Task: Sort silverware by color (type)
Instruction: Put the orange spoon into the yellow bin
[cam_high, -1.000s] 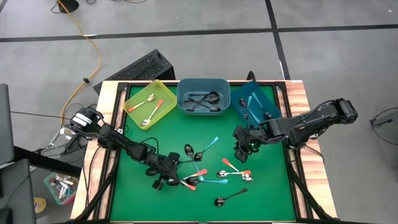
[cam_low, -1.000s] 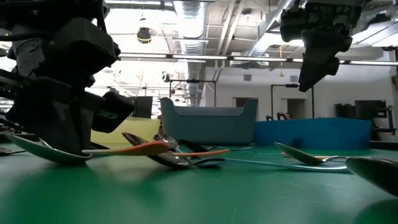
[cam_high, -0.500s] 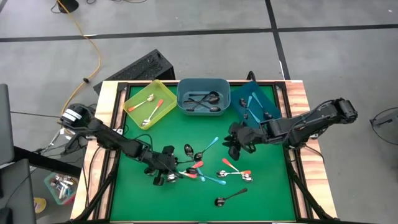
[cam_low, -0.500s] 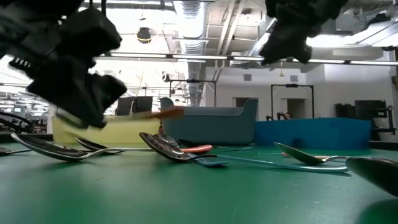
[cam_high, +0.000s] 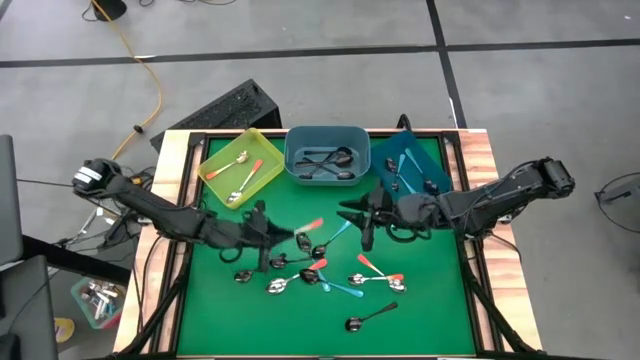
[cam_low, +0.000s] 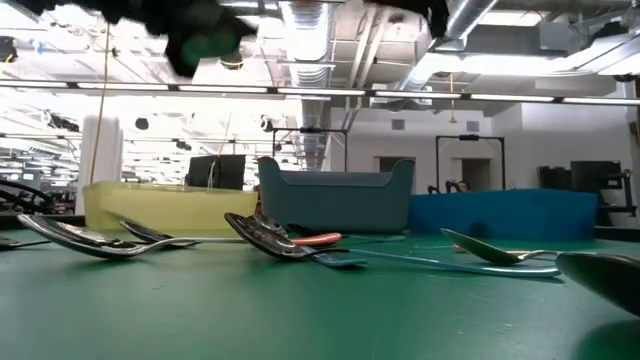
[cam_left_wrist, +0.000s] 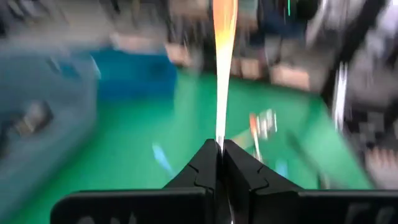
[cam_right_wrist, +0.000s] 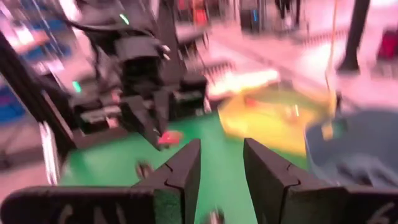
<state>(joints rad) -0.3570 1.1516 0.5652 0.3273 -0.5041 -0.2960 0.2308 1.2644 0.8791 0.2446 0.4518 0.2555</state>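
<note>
Your left gripper (cam_high: 272, 238) pinches the orange spoon (cam_high: 308, 227), handle toward 2 o'clock, loose spoons (cam_high: 300, 272) underneath; right gripper (cam_high: 358, 216), fingers spread, faces it.

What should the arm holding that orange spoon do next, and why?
Probably carry it toward the yellow bin. The left gripper is shut on an orange-handled spoon, lifted off the green mat, and the yellow bin already holds another orange-handled spoon, so it likely belongs there.

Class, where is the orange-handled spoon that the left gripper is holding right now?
High view: the orange-handled spoon sits pinched in the left gripper, above the green mat's middle, in front of the grey bin.
</note>
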